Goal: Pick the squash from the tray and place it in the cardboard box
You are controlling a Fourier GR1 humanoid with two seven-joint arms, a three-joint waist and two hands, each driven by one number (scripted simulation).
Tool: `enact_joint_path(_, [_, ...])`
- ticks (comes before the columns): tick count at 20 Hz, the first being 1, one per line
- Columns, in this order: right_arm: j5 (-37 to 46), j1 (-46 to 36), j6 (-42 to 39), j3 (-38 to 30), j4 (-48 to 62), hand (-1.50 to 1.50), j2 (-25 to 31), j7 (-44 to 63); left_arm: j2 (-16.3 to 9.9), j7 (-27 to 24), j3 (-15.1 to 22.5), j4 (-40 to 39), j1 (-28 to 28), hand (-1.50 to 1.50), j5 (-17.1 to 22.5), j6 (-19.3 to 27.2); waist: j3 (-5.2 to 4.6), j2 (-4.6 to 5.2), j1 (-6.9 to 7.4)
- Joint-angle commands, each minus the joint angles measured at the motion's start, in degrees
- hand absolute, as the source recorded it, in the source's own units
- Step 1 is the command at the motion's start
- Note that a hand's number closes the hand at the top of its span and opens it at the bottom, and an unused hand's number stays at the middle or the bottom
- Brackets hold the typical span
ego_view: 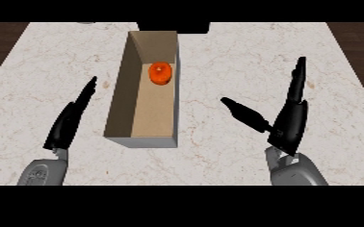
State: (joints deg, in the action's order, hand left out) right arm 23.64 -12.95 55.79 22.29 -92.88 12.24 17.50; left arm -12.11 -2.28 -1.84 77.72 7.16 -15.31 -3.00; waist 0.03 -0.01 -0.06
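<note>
Left hand: the black left hand (68, 120) on its grey forearm shows at the lower left of the head view. Its fingers are straight and close together, pointing up and away from the robot. It holds nothing and stands just beside the near left wall of the box, not touching it.
Right hand: the black right hand (290, 120) shows at the lower right, well apart from the box. Its fingers are straight and point away from the robot; the thumb is spread wide toward the box. It holds nothing.
Counter: the pale, marble-patterned counter top (227, 67) carries the box and lies under both hands.
Box: the long, narrow, open-topped brown cardboard box (142, 120) lies lengthwise away from the robot, between the two hands and nearer the left one.
Squash: the small, round orange squash (160, 73) rests on the box floor, in the far half, close to the right wall.
</note>
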Motion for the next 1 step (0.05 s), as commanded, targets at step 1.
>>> enact_joint_path(1, [-8.55,5.45,-3.96,-3.01,-1.43,-1.50,2.71,-10.27,0.53,1.75,0.66,3.99,-2.20,0.00,-0.89,0.06,0.01,-0.01,0.15])
